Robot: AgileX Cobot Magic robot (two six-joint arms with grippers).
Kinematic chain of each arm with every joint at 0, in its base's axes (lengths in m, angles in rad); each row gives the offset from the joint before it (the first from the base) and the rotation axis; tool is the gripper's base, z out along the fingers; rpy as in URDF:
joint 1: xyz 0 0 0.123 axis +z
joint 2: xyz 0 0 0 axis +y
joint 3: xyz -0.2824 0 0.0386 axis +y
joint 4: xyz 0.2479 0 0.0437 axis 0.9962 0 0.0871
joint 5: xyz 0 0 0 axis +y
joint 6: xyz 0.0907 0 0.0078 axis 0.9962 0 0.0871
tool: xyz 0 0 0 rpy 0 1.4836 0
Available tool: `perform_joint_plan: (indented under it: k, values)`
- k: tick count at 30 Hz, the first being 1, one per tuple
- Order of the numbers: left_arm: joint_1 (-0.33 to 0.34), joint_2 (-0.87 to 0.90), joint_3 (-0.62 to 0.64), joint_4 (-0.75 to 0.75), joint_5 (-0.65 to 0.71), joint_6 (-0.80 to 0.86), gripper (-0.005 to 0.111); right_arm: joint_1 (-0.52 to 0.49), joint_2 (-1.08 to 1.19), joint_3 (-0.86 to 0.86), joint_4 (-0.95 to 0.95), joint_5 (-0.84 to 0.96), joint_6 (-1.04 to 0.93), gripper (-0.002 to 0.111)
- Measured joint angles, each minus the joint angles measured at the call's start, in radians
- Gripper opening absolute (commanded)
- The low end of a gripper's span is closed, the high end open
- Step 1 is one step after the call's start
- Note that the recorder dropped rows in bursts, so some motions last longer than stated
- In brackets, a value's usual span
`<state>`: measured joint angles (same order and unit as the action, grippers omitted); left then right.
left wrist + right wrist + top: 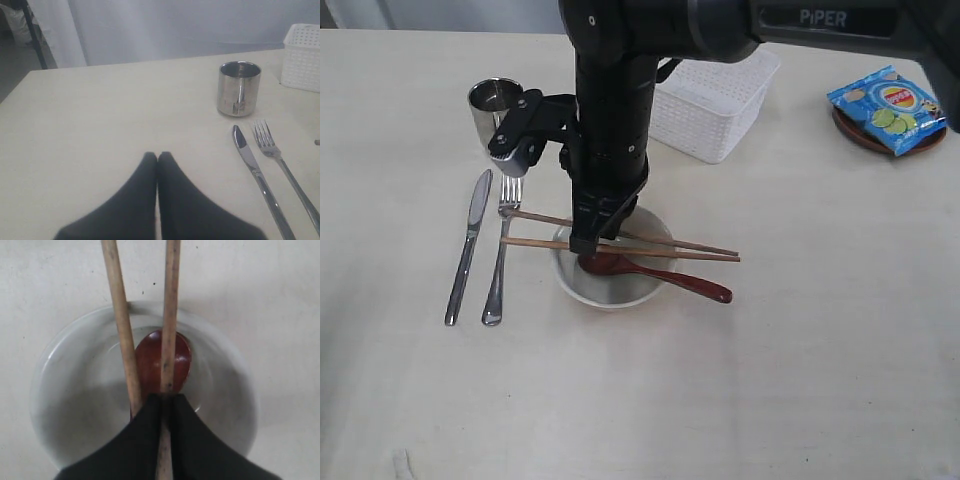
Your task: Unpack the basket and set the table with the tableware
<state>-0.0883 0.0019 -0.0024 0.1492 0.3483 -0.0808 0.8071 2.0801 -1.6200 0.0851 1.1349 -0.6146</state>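
The one word I can read plainly is "PiPER", in pale capitals with a small i. It is printed along the black upper link of the robot arm (825, 18) at the top of the exterior view. The only other printing is on the blue chip bag (886, 108), which lies on the round brown plate (850, 133) at the far right of the worktop (800, 380). A round red-and-yellow brand emblem sits near the bag's middle, beside pictured green slices, but its lettering is too small to make out. Neither wrist view shows any legible writing.
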Motion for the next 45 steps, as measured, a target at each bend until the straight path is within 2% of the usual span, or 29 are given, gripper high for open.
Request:
perform_joint_plan:
  k: [16, 28, 30, 34, 36, 45]
  values:
    - [0.0, 0.0, 0.0, 0.0, 0.0, 0.0, 0.0, 0.0, 0.0, 0.0, 0.022, 0.009, -0.099, 0.0]
    - [0.0, 0.0, 0.0, 0.0, 0.0, 0.0, 0.0, 0.0, 0.0, 0.0, 0.033, 0.016, -0.103, 0.0]
    - [0.0, 0.0, 0.0, 0.0, 0.0, 0.0, 0.0, 0.0, 0.0, 0.0, 0.033, 0.016, -0.103, 0.006]
    - [0.0, 0.0, 0.0, 0.0, 0.0, 0.0, 0.0, 0.0, 0.0, 0.0, 0.036, 0.018, -0.103, 0.031]
    - [0.0, 0.0, 0.0, 0.0, 0.0, 0.0, 0.0, 0.0, 0.0, 0.0, 0.036, 0.018, -0.103, 0.038]
    - [0.0, 0.0, 0.0, 0.0, 0.0, 0.0, 0.0, 0.0, 0.0, 0.0, 0.036, 0.018, -0.103, 0.038]
